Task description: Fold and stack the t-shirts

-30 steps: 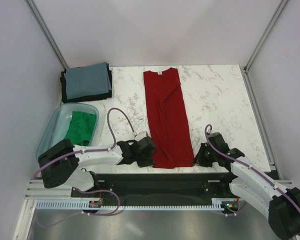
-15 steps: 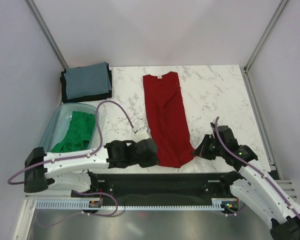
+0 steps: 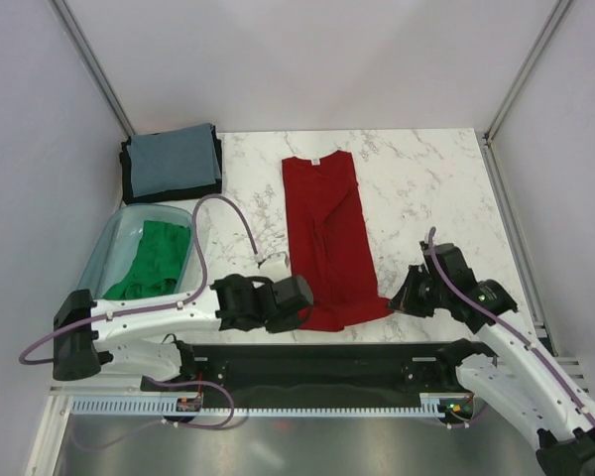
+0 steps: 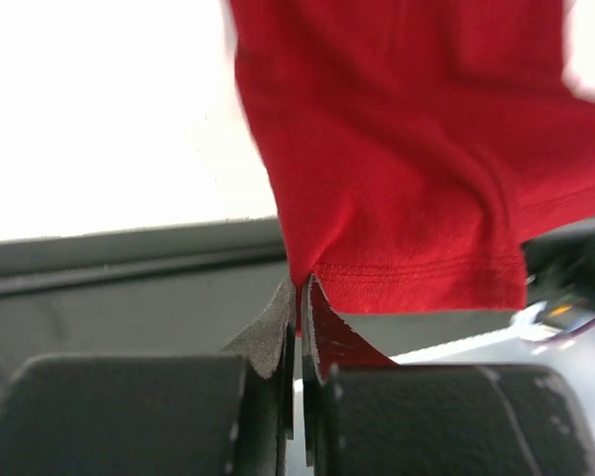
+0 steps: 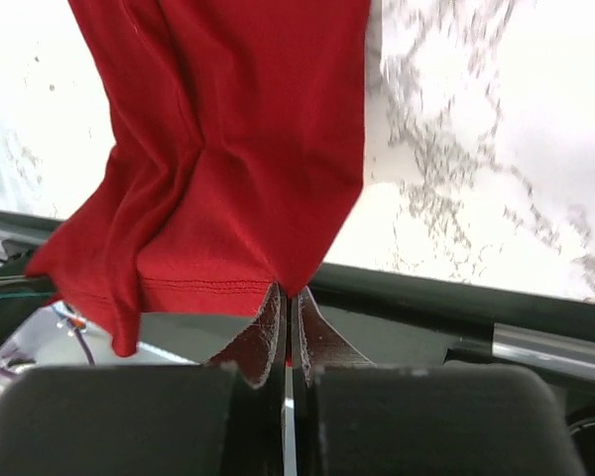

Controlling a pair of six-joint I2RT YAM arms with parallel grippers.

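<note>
In the top view the left gripper (image 4: 297, 293) hides its tips under its own black housing, while the right gripper's tips show. The wrist views show each pressed together, pinching a stitched hem corner of the dark red t-shirt (image 3: 322, 233). Its soft, creased cloth runs away from both grippers over the marbled counter (image 3: 426, 188), collar farthest.

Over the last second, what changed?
The left gripper and right gripper, shut on the near hem corners of the dark red t-shirt, raised the hem and drew the shirt toward the arms; its collar slid nearer. The folded stack and the green t-shirt in the basin stayed put.
</note>
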